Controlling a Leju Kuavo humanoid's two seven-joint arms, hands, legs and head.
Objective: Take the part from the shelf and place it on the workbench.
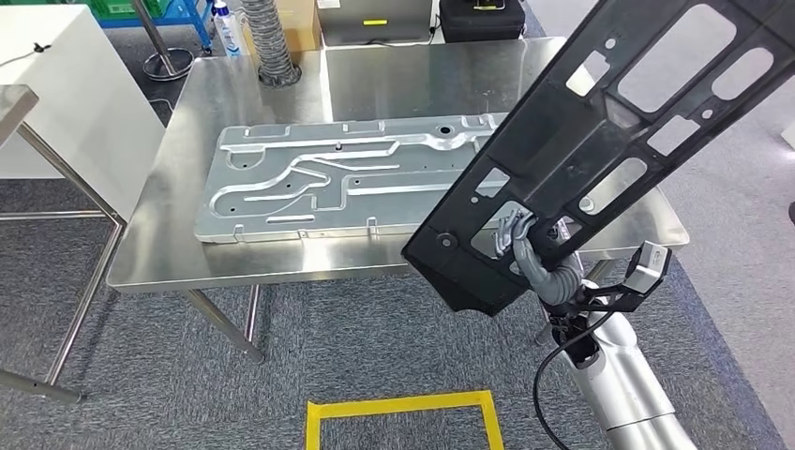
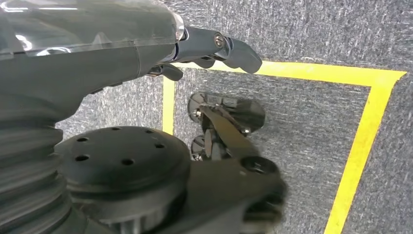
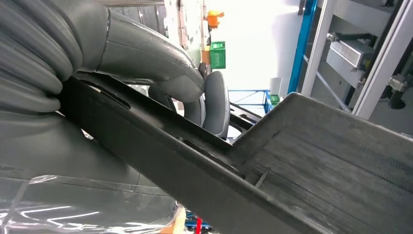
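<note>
gripping one end of the long black panel (image 1: 600,141) held tilted above the bench (image 1: 281,94), the right robot hand (image 1: 530,248) carries something stiff, probably light but unwieldy when taken so far off-centre.

Silver stamped panel (image 1: 356,178) flat on bench; yellow floor tape (image 1: 403,417) nr front.

Grey metal panel (image 1: 347,178) covering workbench (image 1: 169,253) middle, bare strips along near and left edges

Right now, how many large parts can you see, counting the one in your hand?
2. A black part is held by the right hand above the workbench edge; a silver stamped panel lies flat on the workbench.
</note>
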